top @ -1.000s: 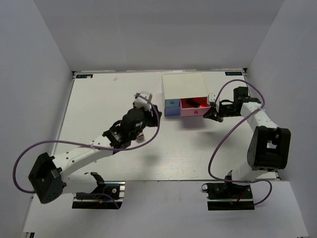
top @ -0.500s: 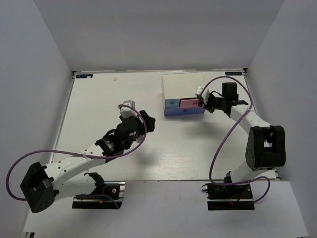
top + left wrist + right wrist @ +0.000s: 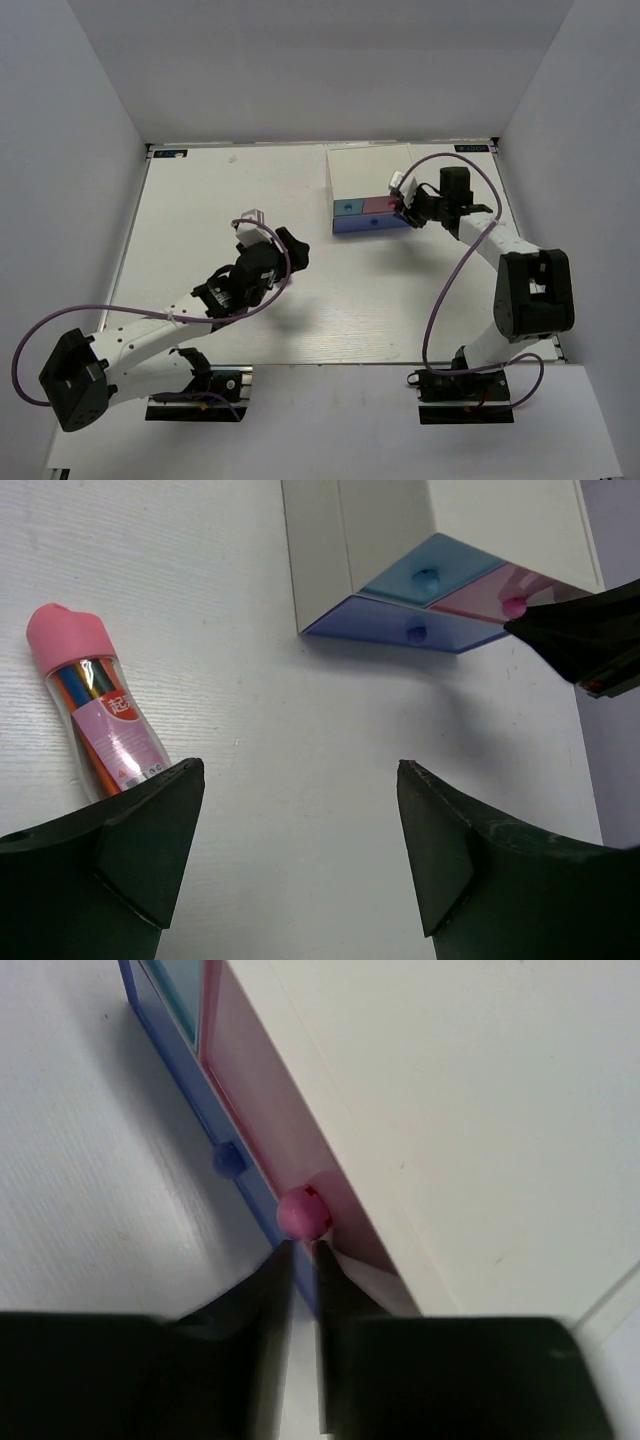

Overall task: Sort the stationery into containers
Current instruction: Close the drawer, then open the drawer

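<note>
The white drawer box (image 3: pixel 372 172) stands at the back centre, with its light-blue (image 3: pixel 347 207), pink (image 3: pixel 380 206) and blue-violet (image 3: pixel 370 224) drawers all closed. My right gripper (image 3: pixel 405 212) is slightly open, its tips (image 3: pixel 302 1250) just under the pink drawer's knob (image 3: pixel 303 1212). My left gripper (image 3: pixel 284 250) is open and empty above the table. In the left wrist view (image 3: pixel 300 770) a stubby pink-capped tube (image 3: pixel 95 710) lies just beyond its left finger. The highlighters and the grey-blue piece are out of view.
White walls enclose the table (image 3: pixel 200 220) on three sides. The right arm's dark finger (image 3: pixel 590 640) shows beside the drawer box (image 3: pixel 350 550) in the left wrist view. Purple cables loop off both arms.
The pink drawer was open a second ago and is now closed, with my right gripper following it in. My left arm has drawn back from the box toward the near left.
</note>
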{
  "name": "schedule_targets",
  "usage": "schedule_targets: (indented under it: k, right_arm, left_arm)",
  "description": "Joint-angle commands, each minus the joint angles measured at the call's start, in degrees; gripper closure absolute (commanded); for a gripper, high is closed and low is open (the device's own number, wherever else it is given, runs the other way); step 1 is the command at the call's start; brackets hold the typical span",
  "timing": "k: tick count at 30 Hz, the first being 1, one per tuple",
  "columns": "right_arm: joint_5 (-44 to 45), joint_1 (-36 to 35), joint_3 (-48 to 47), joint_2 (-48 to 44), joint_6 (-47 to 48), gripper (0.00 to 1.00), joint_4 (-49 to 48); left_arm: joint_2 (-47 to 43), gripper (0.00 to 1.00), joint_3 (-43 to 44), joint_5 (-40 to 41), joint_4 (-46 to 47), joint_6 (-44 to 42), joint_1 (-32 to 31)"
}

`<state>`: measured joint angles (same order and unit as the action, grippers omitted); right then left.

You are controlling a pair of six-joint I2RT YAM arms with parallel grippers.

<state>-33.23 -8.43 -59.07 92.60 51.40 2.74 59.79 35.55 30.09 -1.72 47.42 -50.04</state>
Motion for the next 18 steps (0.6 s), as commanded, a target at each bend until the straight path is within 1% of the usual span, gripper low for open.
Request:
schedule_targets:
  k: [1, 2, 3, 4, 5, 7, 8, 9, 10, 11, 12, 13, 14, 15, 18]
  right_arm:
    - [-2.70, -0.10, 3.50, -6.26, 0.80, 0.55, -0.81]
    - [-3.06, -0.10, 4.65, -7.07, 1.07, 0.22, -0.64]
    - [-3.41, -0.10, 5.62, -7.95, 0.90, 0.10, -1.59]
    - [-5.07, 0.07, 8.76, -10.31, 0.03, 0.10, -2.04]
    - [-5.43, 0.08, 10.01, -11.03, -4.24, 0.10, -5.00]
    - [-6.05, 0.08, 13.08, -12.35, -6.74, 0.10, -6.61]
    - [-5.97, 0.16, 13.62, -12.70, -14.93, 0.10, -9.13]
    - [-6.23, -0.10, 14.06, -12.01, -17.27, 0.10, -9.94]
    - [-7.71, 0.34, 13.11, -11.65, -18.77, 0.10, -7.34]
    - [-8.33, 0.43, 12.75, -10.43, -22.10, 0.10, -6.70]
    - [-9.47, 0.60, 12.84, -10.25, -23.61, 0.10, -8.70]
    - [-9.48, 0.52, 13.45, -10.42, -27.19, 0.10, -10.02]
    - [-8.79, 0.52, 15.54, -11.12, -29.14, 0.10, -11.34]
    - [-8.60, 0.34, 16.52, -11.64, -32.29, 0.12, -12.57]
    - [-6.15, 0.43, 20.65, -12.61, -45.02, 0.18, -20.82]
  left_arm:
    - [-2.31, 0.12, -1.01, 1.47, -1.45, 2.76, 0.30]
    - [-2.31, 0.12, -1.53, 1.47, -1.45, 3.29, 0.30]
    - [-2.31, 0.12, -1.54, 1.47, -1.45, 3.29, 0.30]
    - [-2.31, 0.12, -2.15, 1.47, -1.45, 3.29, 0.30]
    - [-2.31, 0.11, -2.15, 0.86, -0.67, 3.29, 0.30]
    - [-1.70, 0.11, -2.15, 0.16, 0.65, 3.29, 0.30]
    - [-1.00, 0.11, -2.15, -0.72, 1.44, 3.29, 0.30]
    - [-0.99, 0.11, -2.15, -0.73, 2.15, 3.29, 0.30]
    - [-0.12, 0.11, -2.15, -1.60, 2.68, 3.29, 0.30]
    - [-0.11, 0.11, -2.15, -2.39, 3.29, 3.29, 0.30]
    - [0.58, 0.11, -2.15, -2.40, 3.30, 3.29, 0.30]
    - [1.11, 0.11, -2.15, -2.92, 3.30, 3.29, 0.30]
    - [1.12, 0.11, -2.15, -2.93, 3.30, 3.29, 0.30]
    - [1.12, 0.11, -2.15, -2.93, 3.30, 3.29, 0.30]
    - [0.42, 0.11, -2.67, -2.93, 3.30, 3.29, 0.30]
